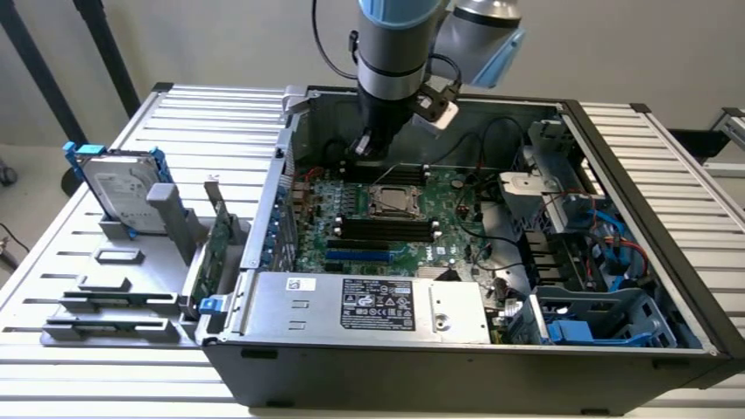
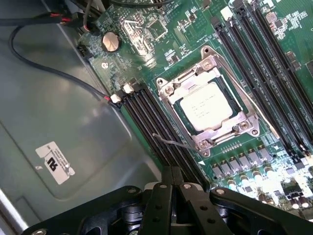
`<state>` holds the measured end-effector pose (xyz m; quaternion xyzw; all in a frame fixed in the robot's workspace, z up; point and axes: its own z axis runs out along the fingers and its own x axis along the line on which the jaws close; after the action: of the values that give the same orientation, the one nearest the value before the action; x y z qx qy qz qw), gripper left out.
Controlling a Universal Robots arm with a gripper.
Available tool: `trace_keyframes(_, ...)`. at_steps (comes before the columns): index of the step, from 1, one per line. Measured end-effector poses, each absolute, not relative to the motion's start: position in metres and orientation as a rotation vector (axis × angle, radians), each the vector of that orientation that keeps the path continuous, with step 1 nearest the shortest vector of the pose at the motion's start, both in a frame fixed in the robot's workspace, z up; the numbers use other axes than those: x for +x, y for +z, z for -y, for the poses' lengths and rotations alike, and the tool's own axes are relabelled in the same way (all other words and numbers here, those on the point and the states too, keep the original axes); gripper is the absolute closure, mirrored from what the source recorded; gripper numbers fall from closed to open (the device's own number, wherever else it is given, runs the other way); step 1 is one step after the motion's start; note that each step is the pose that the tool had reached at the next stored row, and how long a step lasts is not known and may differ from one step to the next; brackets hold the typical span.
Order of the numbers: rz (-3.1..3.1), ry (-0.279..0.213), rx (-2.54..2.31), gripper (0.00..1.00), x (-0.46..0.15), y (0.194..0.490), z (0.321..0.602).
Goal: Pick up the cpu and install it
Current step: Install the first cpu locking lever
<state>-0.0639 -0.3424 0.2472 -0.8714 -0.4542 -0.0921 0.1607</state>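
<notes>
The gripper (image 1: 365, 150) hangs inside the open computer case (image 1: 634, 188), in the upper middle of the exterior view, over the far edge of the green motherboard (image 1: 448, 188). Its two black fingers (image 2: 161, 196) are pressed together at the tips with nothing between them. The cpu (image 1: 393, 201) lies flat in its socket near the centre of the frame, just below the gripper in the picture and slightly toward the exterior view's right, well clear of the fingertips. In the wrist view the cpu (image 2: 209, 105) shows its silver-grey top, bordered by the metal socket frame (image 2: 168, 89), and a bank of black memory slots (image 2: 151, 117) runs between it and the closed fingertips. In the lower middle of the exterior view sits the grey power supply (image 1: 361, 301). At that view's left, outside the case, a hard drive (image 1: 117, 188) with blue brackets stands upright in a grey holder.
</notes>
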Motion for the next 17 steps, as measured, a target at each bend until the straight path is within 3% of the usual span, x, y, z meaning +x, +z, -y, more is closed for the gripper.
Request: trace_keyframes(17, 1.268, -0.276, -2.512, 0.89, -0.073, 0.222, 0.344)
